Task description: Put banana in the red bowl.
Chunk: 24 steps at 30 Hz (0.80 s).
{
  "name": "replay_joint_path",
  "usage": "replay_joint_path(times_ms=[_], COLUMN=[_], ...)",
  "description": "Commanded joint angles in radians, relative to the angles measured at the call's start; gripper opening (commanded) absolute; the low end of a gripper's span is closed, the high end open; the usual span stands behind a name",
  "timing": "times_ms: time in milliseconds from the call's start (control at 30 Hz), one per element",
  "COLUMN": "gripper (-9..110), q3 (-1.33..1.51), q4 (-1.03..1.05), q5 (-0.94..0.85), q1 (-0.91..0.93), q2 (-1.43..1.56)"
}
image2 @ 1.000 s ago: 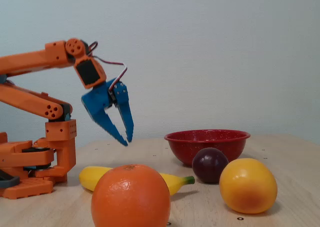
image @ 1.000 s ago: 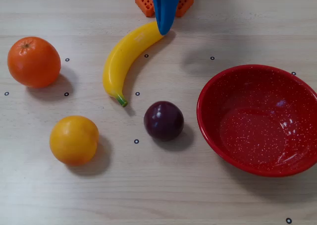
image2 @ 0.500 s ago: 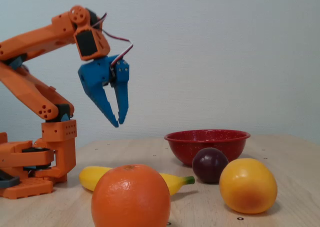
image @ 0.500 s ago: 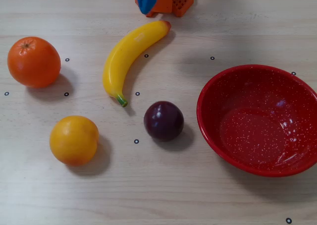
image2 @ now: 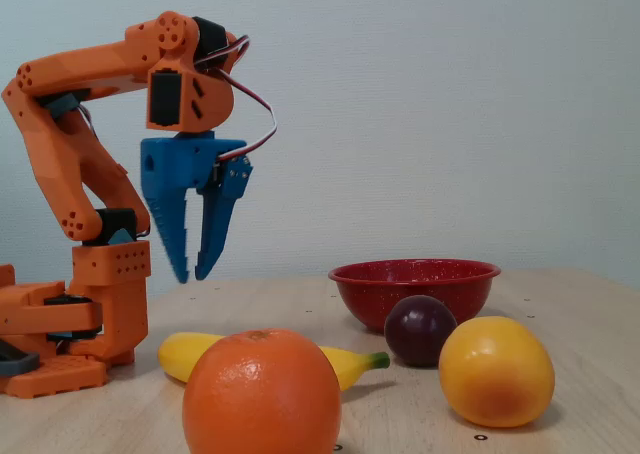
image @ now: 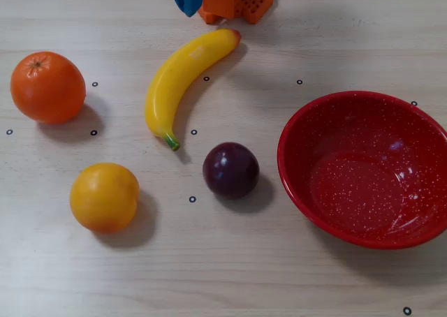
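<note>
Working from the left of the fixed view, my hand (image2: 191,277) has drawn back toward the arm's base and swung to point straight down. A second ago it reached forward at a slant, its blue tip over the blunt end of the banana in the overhead view. Now only a sliver of blue shows at the top edge there, left of the orange base. The jaws stand slightly parted, with a narrow gap between the tips, and they hold nothing. The hand hangs well above the desk (image: 223,282).

The banana (image: 180,78) has not shifted. It lies flat on the desk, its reddish blunt end near the arm's base and its green stem tip pointing down the overhead view toward the plum (image: 231,170). An orange (image: 47,86) sits to its left and a yellow-orange fruit (image: 104,197) lower left, both apart from it.

Further right, the red bowl (image: 300,132) stands empty, well apart from the banana, with the plum just beside its left rim.

I read this as a pull-back, not progress: no grasp made, and the task is still at its first step. The hand would need to come forward and down again over the banana.
</note>
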Motion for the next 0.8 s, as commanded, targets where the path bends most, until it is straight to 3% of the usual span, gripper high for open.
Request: replay_joint_path(times_ms=[0, 267, 767], gripper=[11, 28, 30], q3=[-0.12, -0.101, -0.003], q4=[0.034, 0.023, -0.318], q5=[-0.081, -0.281, -0.417], q1=[0.035, 0.135, 0.213], q2=[0.009, -0.055, -0.235])
